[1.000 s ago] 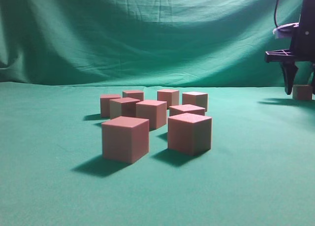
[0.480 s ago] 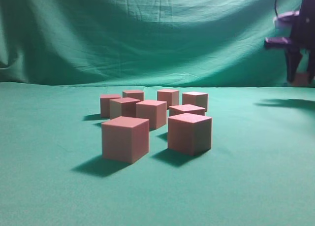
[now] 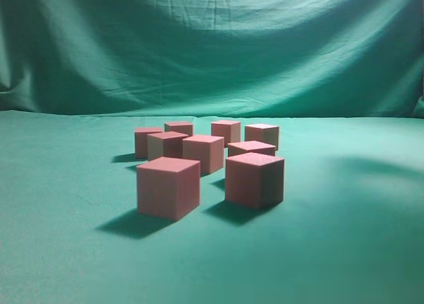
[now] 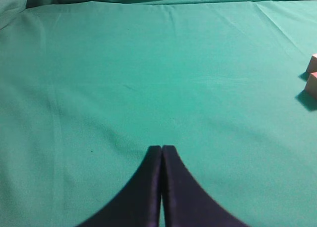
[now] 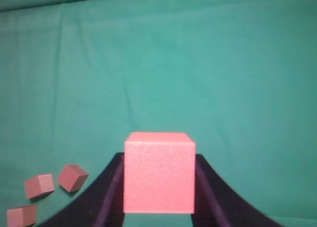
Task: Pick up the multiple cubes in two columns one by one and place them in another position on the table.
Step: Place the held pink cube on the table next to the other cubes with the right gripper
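Salmon-pink matte cube [image 5: 158,171] is sitting clamped between the two dark fingers of the right gripper [image 5: 158,187], high above the green cloth table [image 5: 223,78].

The held cube is filling the gap between the jaws, its square front face upright and level, and the cloth far beneath it is lying bare. Down and to the gripper's left, three more small pink cubes [image 5: 44,192] are resting on the cloth, well apart from the held one. The left gripper [image 4: 161,155] is hanging over empty cloth with its dark tips pressed together on nothing, two cube corners [image 4: 312,73] showing far off to its right. In the exterior view nine cubes [image 3: 209,161] are standing in a loose cluster, neither arm showing. The grip is only on two smooth side faces, so a fast swing or a release from this height would likely send the cube tumbling off its spot.
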